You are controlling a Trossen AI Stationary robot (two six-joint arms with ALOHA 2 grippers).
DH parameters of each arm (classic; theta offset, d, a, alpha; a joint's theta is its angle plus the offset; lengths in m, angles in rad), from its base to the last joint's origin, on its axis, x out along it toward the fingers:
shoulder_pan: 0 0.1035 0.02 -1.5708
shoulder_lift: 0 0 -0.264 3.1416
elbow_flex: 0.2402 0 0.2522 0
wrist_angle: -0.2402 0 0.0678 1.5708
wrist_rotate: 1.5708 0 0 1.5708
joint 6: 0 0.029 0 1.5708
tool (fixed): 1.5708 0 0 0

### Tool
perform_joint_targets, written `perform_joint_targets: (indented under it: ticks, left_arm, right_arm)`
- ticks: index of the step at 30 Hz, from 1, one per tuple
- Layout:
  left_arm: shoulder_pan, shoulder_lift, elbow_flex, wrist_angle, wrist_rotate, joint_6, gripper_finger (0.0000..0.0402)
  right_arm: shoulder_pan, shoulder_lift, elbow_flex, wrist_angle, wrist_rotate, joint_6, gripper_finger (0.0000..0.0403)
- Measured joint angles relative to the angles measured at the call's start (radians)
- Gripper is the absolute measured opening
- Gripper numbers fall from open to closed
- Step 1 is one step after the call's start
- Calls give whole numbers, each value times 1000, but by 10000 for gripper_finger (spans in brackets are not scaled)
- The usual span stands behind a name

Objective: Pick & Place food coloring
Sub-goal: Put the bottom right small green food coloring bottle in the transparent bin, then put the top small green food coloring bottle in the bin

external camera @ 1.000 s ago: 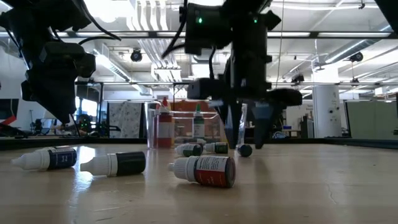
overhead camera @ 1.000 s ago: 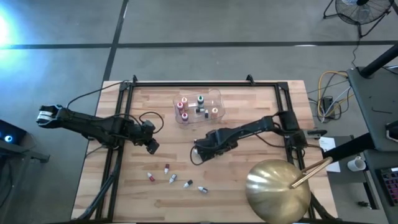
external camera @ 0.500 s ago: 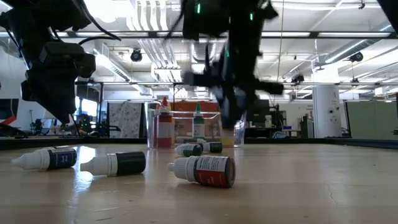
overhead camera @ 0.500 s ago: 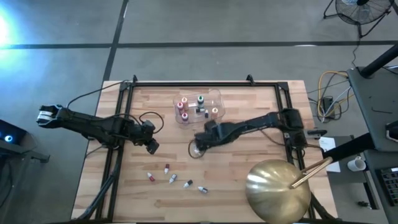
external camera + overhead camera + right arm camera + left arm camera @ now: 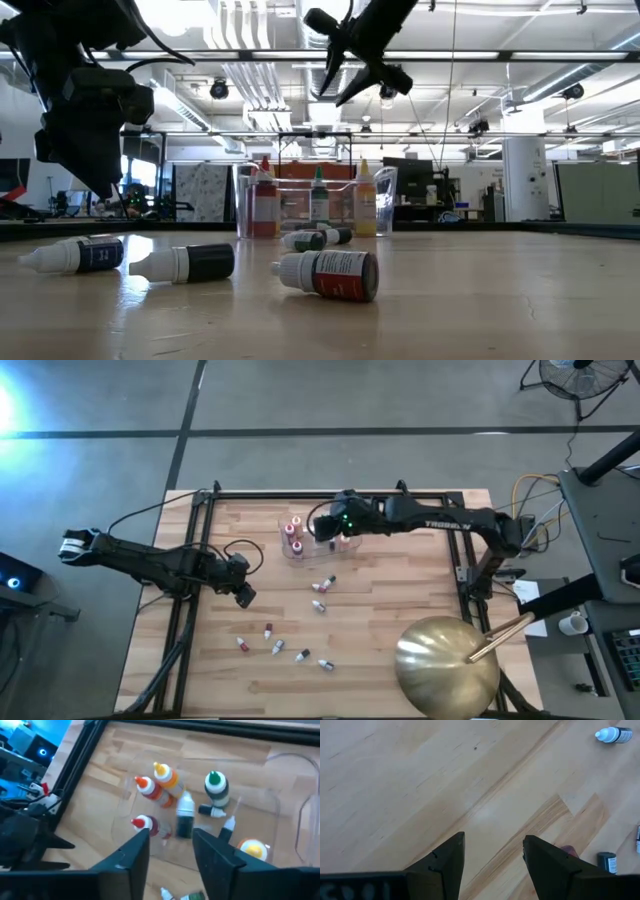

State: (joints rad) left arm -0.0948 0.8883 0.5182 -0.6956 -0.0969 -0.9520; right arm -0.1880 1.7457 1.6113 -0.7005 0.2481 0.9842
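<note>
Above the clear, thin-walled plastic tub (image 5: pixel 352 540) at the far middle of the table hangs the right gripper (image 5: pixel 328 530), high over it in the low view (image 5: pixel 345 80). Its wrist view shows the two dark fingers (image 5: pixel 135 860) set a narrow way apart with nothing clamped between their tips. Just beyond the gap is a small dark dropper bottle with a white cap (image 5: pixel 185 817), blurred, over the tub; whether it touches anything cannot be told. Around it in the tub (image 5: pixel 300 820) stand food coloring bottles with orange (image 5: pixel 145 785), yellow (image 5: pixel 162 770), green (image 5: pixel 215 780) and red (image 5: pixel 140 822) caps, and a dark one lies flat (image 5: pixel 210 811). White lettering runs along the right arm (image 5: pixel 445 523), too small to read. On the pale wooden table (image 5: pixel 400 600), three more bottles lie just in front of the tub (image 5: pixel 325 583) (image 5: pixel 318 605), and five lie scattered nearer the front edge (image 5: pixel 277 648). In the low view the nearest one bears a red and white label (image 5: pixel 335 275) whose print cannot be read; a dark one with a white cap (image 5: pixel 185 263) lies beside it. At the left, the left gripper (image 5: pixel 245 595) waits over bare wood, its fingers (image 5: pixel 447 860) spread and empty. A big gold metal dome (image 5: pixel 445 660) sits at the front right corner.
</note>
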Motion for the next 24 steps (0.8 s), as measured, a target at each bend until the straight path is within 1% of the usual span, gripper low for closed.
perform_joint_targets:
  ticks: [2, 4, 8, 11, 13, 15, 17, 20, 21, 24]
  left_arm:
    - [0, 0, 0, 0, -1, 0, 174]
    - [0, 0, 0, 0, -1, -5, 174]
    - [0, 0, 0, 0, -1, -9, 174]
    - [0, 0, 0, 0, -1, -9, 174]
    - [0, 0, 0, 0, -1, -7, 174]
    - [0, 0, 0, 0, -2, -2, 174]
    - [0, 0, -1, 0, -1, 8, 174]
    - [0, 0, -1, 0, -2, 32, 174]
    - [0, 0, -1, 1, -2, 39, 174]
    - [0, 0, -1, 0, -1, 40, 174]
  right_arm:
    - [-4, -12, 0, 0, 17, -6, 162]
    - [-5, -23, 0, 2, 33, -58, 177]
    - [53, -33, 0, -2, 110, -181, 193]
    - [119, -20, -9, -32, 93, -215, 195]
    - [154, 6, -11, -73, 48, -188, 194]
    - [180, 45, -12, -101, 15, -214, 194]
    - [208, 95, -13, -127, 10, -325, 195]
    - [245, 179, -13, -133, -3, -618, 196]
    - [254, 206, -13, -134, -23, -686, 195]
    - [272, 275, 8, -133, -88, -771, 194]
